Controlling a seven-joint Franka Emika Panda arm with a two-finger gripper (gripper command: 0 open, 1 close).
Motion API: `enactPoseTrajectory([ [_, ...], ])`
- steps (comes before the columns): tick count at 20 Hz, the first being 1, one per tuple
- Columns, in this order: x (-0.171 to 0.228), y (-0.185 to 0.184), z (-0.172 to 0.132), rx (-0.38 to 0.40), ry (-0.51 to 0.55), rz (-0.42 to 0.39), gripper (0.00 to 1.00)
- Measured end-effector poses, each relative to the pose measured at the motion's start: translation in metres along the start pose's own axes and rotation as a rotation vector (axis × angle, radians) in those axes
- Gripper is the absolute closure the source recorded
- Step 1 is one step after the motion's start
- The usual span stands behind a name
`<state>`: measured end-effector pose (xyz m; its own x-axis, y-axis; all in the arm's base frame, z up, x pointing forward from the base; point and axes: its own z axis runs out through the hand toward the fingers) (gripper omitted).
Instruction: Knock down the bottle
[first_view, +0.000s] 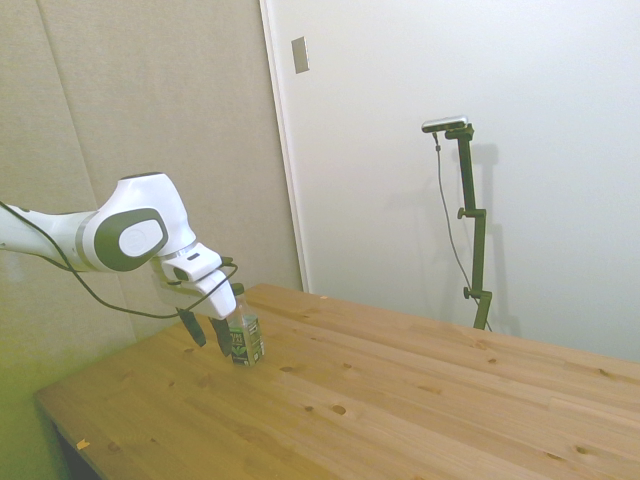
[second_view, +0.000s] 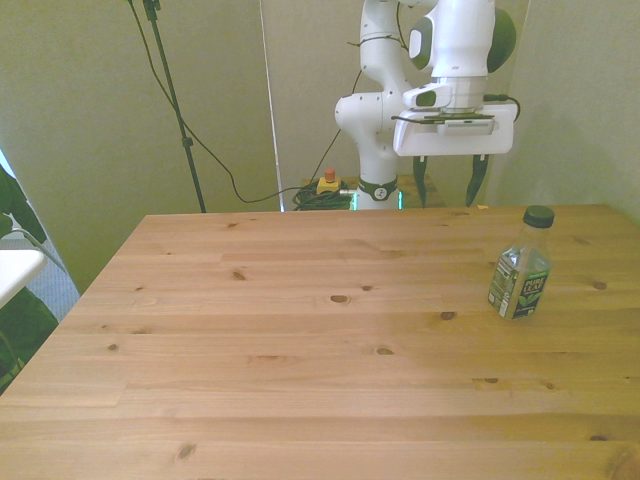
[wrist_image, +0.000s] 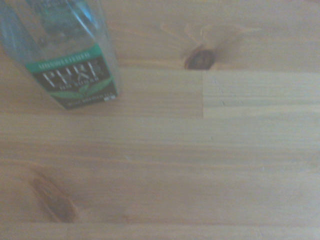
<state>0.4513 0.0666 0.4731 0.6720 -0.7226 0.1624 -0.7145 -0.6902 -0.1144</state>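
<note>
The bottle (second_view: 522, 264) stands upright near the table's edge on the front view's right, clear plastic with a dark green label and a dark cap. It also shows upright in the side view as the bottle (first_view: 245, 336) and close up in the wrist view as the bottle (wrist_image: 65, 55). My gripper (second_view: 448, 187) hangs open above the far edge of the table, behind the bottle and a little toward the front view's left, not touching it. In the side view the gripper (first_view: 206, 331) sits just left of the bottle, fingers pointing down.
The wooden table (second_view: 300, 340) stretches wide toward the front view's left. A red and yellow button box (second_view: 328, 182) and cables lie on a wooden stand behind the table.
</note>
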Motion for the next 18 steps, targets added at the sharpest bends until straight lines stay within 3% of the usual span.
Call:
enactPoseTrajectory([
  [7,0.007,-0.044,-0.001,-0.016,0.027,-0.039,1.0],
  [18,0.013,-0.105,-0.004,-0.014,0.053,-0.036,1.0],
])
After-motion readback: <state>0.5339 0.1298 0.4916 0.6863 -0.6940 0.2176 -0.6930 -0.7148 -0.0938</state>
